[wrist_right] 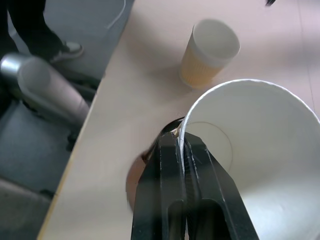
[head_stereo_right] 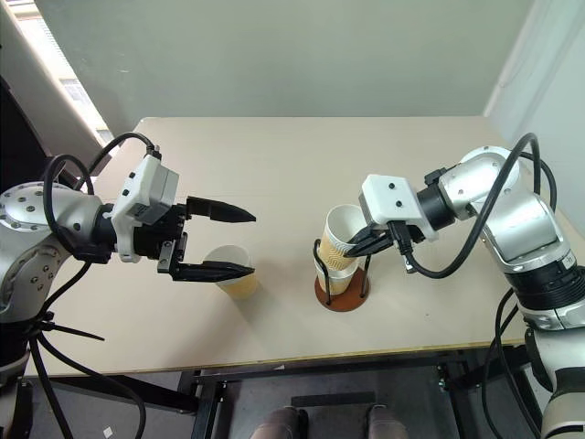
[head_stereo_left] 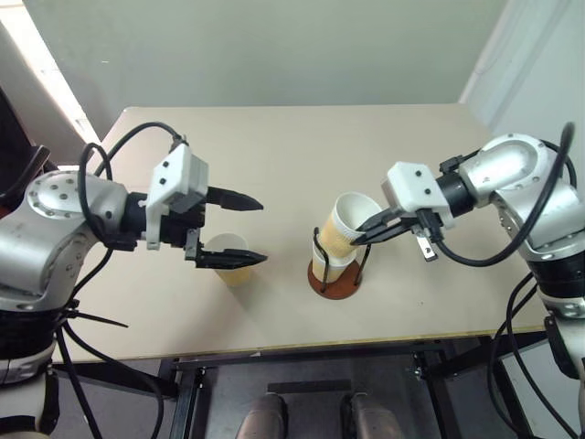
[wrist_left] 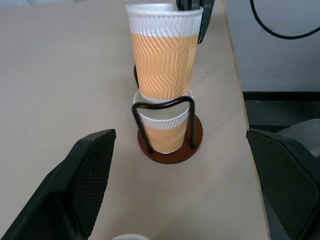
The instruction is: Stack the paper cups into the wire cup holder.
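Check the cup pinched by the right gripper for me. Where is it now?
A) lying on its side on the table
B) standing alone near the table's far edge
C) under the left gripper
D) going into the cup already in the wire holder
D: the right gripper pinches the rim of the top cup, whose bottom sits inside the lower cup standing in the wire holder; the top cup leans a little and is not fully down.

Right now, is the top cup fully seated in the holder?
No. The top cup sits high, only partly nested in the lower cup.
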Motion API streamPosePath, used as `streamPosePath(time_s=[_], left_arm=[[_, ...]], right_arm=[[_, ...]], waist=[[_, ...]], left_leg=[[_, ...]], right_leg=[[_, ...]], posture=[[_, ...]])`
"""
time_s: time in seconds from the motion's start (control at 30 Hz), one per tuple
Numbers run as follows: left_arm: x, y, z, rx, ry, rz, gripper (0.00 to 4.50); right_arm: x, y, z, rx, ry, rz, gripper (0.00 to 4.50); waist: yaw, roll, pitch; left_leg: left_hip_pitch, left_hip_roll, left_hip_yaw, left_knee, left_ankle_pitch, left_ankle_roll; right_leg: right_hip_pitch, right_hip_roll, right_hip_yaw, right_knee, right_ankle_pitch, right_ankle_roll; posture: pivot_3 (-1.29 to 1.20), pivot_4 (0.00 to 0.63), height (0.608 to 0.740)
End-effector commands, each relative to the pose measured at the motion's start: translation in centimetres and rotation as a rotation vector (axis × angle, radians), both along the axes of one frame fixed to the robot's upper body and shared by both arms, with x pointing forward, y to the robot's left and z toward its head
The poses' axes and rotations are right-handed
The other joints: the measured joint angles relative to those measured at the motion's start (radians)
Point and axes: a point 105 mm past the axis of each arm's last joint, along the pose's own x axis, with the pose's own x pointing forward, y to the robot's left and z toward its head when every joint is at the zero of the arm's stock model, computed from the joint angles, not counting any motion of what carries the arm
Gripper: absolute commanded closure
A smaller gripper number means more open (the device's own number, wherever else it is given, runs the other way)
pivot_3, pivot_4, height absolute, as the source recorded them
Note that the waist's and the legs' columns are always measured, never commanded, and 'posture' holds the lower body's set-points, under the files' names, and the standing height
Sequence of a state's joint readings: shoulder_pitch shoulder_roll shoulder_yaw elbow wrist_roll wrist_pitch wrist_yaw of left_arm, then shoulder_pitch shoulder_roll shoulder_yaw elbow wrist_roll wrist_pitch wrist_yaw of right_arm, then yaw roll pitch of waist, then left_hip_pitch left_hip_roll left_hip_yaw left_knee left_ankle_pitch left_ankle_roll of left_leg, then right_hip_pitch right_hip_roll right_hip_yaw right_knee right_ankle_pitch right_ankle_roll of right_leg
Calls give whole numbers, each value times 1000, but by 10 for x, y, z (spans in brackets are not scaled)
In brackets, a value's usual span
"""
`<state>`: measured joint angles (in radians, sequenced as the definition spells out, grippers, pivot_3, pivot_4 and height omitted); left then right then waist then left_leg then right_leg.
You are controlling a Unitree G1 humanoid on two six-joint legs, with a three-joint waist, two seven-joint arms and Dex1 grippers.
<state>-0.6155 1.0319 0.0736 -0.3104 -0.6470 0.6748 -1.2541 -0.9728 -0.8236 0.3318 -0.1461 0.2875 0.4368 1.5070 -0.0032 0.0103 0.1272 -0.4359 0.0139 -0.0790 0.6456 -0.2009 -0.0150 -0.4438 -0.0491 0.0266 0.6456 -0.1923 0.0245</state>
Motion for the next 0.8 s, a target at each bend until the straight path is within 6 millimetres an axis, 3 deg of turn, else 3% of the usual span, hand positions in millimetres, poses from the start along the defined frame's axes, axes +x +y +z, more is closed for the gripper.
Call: streamPosePath(time_s=[0.03,0.27,0.43,0.57,0.8], left_arm=[[-4,-2,11,0,-51,1,0],[-2,-1,12,4,-57,13,0],[8,18,8,108,-68,63,0],[13,39,-2,294,-58,48,0],[12,53,-25,462,5,-28,0]], right_arm=[[1,0,10,-7,-52,14,3933],[1,-1,10,-18,-46,18,1661],[7,-4,31,59,-61,-30,30],[9,11,45,234,0,-69,30],[2,39,33,313,25,-64,30]], waist=[[0,0,0],[0,0,0],[0,0,0],[0,0,0],[-1,0,0]], left_leg=[[0,0,0,0,0,0],[0,0,0,0,0,0],[0,0,0,0,0,0],[0,0,0,-1,0,0],[-3,0,-1,-2,-1,-1]], right_leg=[[0,0,0,0,0,0],[0,0,0,0,0,0],[0,0,0,0,0,0],[-1,1,1,0,0,0],[-5,1,1,0,-1,-2]], posture=[[0,150,740],[0,150,740],[0,150,740],[0,150,740],[0,150,740]])
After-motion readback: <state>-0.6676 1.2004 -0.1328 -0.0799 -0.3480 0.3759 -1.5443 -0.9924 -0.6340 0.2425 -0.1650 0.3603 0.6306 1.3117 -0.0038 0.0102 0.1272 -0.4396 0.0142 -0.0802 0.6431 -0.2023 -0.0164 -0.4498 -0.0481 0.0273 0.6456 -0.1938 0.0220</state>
